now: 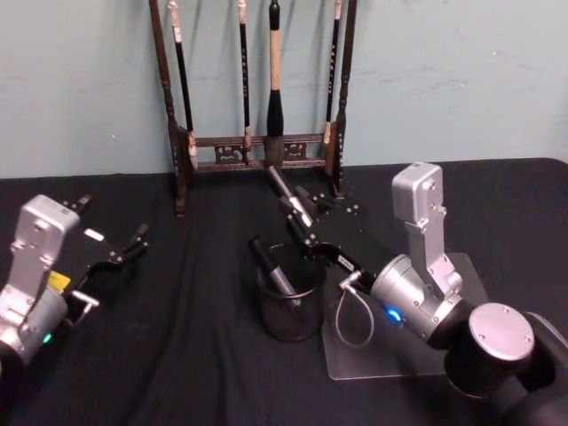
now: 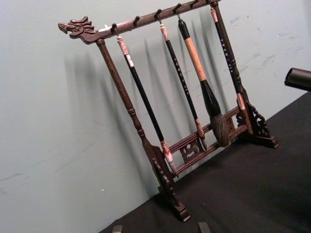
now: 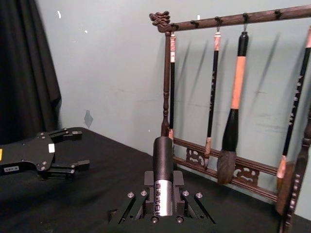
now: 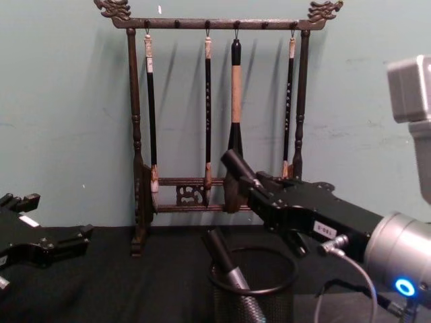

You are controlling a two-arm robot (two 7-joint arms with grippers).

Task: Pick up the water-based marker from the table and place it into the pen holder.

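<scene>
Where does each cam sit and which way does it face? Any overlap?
Head: high, looking down at the table; left gripper open at left, right gripper holds a marker near the pen holder.
Chest: low, facing forward at the brush rack; left gripper at its left edge, right gripper right of centre.
Left wrist: faces the rack and wall, own fingertips showing.
Right wrist: looks along the gripped marker toward the rack, left gripper beyond.
Shared: all four show the rack.

No readable text, white label on the right gripper too small to read, dark print on the water-based marker illegible, white sticker on the left gripper unreadable
</scene>
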